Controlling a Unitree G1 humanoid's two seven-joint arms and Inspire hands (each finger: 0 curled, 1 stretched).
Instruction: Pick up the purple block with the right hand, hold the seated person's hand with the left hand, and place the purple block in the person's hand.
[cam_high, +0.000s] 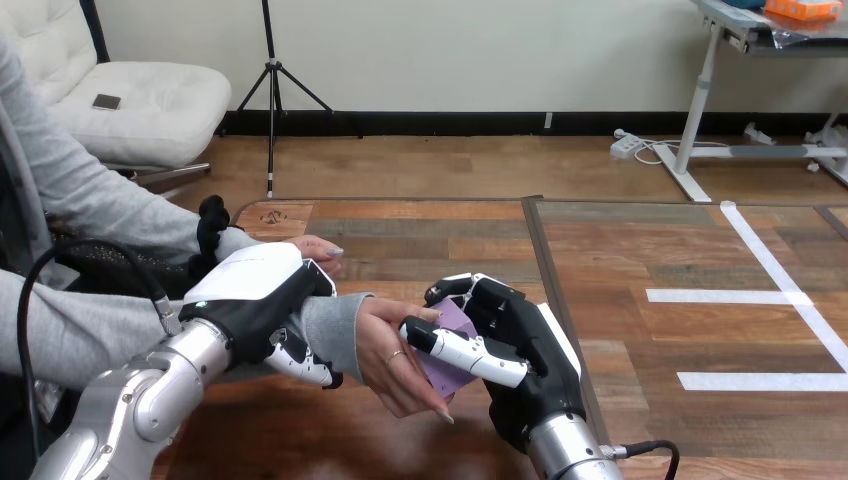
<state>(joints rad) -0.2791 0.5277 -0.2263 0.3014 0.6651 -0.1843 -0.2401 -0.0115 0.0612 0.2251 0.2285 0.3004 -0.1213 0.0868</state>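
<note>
My left hand (255, 290) is closed round the person's wrist, fingers curled under the grey sleeve, and it steadies their hand (385, 350), which lies open at three o'clock from it. My right hand (520, 350) grips the purple block (456, 320), one finger across its face. The block sits at nine o'clock from my palm and is pressed against the person's palm and fingers. I judge this to be the hand-over. To do it well, I should hold the wrist steady without squeezing and slide the block fully into the hollow of the palm. Then I loosen my right fingers slowly and draw back toward three o'clock only once the block rests there.
</note>
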